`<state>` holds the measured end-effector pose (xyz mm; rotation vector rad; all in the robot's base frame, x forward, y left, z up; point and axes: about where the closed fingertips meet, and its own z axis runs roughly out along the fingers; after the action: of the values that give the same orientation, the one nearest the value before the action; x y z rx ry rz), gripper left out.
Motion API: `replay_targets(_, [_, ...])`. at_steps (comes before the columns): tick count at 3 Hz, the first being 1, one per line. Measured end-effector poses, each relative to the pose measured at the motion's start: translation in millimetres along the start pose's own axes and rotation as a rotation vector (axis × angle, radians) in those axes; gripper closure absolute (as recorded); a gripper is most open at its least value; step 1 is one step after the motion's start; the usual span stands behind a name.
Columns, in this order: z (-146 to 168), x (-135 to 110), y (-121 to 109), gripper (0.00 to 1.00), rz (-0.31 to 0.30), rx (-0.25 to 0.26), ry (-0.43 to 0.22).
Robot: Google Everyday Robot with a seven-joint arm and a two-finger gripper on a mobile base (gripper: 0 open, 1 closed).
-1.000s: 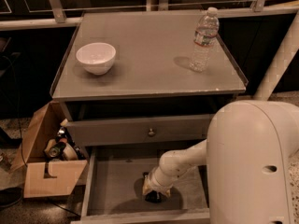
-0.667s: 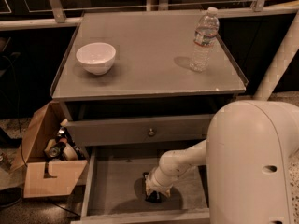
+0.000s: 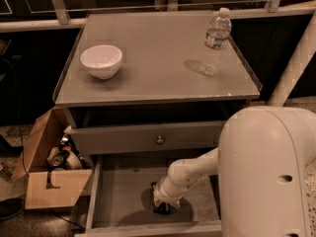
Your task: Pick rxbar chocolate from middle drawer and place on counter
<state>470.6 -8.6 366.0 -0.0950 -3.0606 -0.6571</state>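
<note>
The middle drawer [image 3: 123,196] is pulled open below the cabinet, showing its flat grey floor. My gripper [image 3: 163,207] reaches down into it from the white arm and sits low on the floor near the drawer's middle. A small black thing under the gripper [image 3: 163,210] may be the rxbar chocolate, but the wrist hides most of it. The counter [image 3: 153,68] is the broad grey top above.
A white bowl [image 3: 101,60] stands on the counter's left and a clear water bottle [image 3: 216,42] on its right. A closed drawer front with a round knob [image 3: 159,140] sits above the open drawer. A cardboard box [image 3: 49,174] with clutter stands on the floor at left.
</note>
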Motion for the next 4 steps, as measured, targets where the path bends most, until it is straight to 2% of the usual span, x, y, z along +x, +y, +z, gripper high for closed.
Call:
replay_targets(3, [-27,11,10,0.99,0.017,0.000,0.039])
replay_targets(4, [-27,11,10,0.77,0.017,0.000,0.039])
